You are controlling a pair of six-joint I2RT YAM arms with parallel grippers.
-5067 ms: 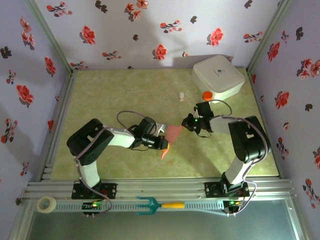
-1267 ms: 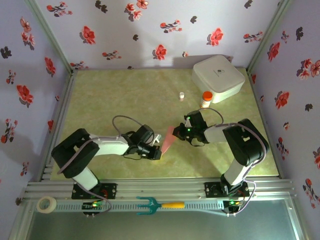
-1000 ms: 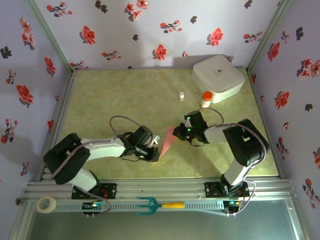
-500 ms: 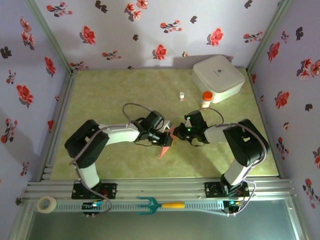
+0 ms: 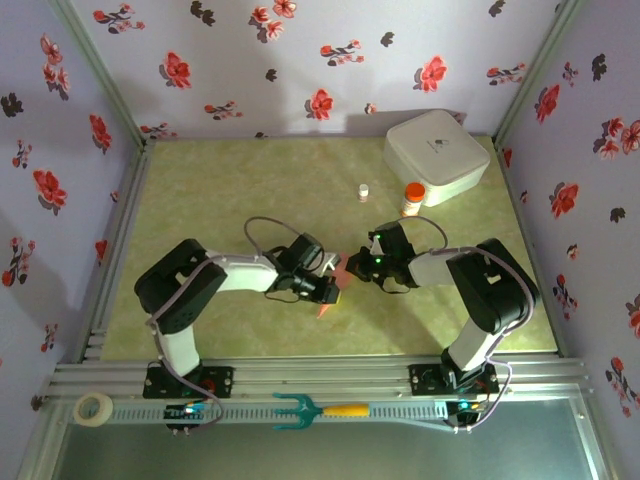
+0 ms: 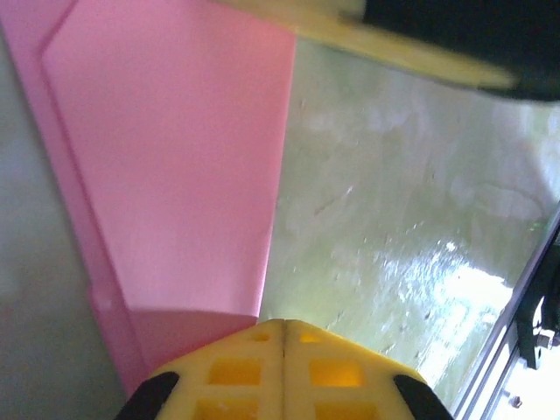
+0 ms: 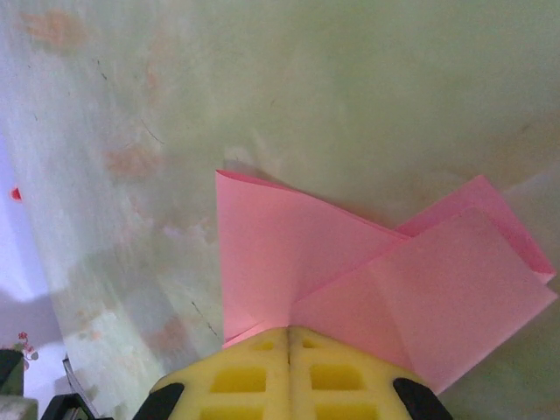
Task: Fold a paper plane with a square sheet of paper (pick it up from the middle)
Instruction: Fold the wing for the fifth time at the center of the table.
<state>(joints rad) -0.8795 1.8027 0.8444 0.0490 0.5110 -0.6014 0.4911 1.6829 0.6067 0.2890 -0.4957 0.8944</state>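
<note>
The salmon-pink sheet of paper [image 5: 326, 306] lies folded into a narrow pointed wedge on the table, between the two grippers. My left gripper [image 5: 334, 290] is shut, its yellow tips [image 6: 262, 350] resting at the paper's [image 6: 175, 157] edge. My right gripper [image 5: 356, 262] is shut too, tips down on the paper's far end. In the right wrist view two overlapping pink flaps [image 7: 289, 254] meet at the closed fingertips [image 7: 254, 367]. Whether either jaw pinches a layer is hidden.
A white rounded box [image 5: 436, 152] stands at the back right, with an orange-capped bottle [image 5: 411, 195] and a small white bottle [image 5: 364, 191] in front of it. A teal fork [image 5: 320, 409] and a tape roll [image 5: 94, 407] lie on the near rail.
The left gripper ran from the paper's near tip up toward the right gripper, then slipped back a little. The right gripper moved toward the left one.
</note>
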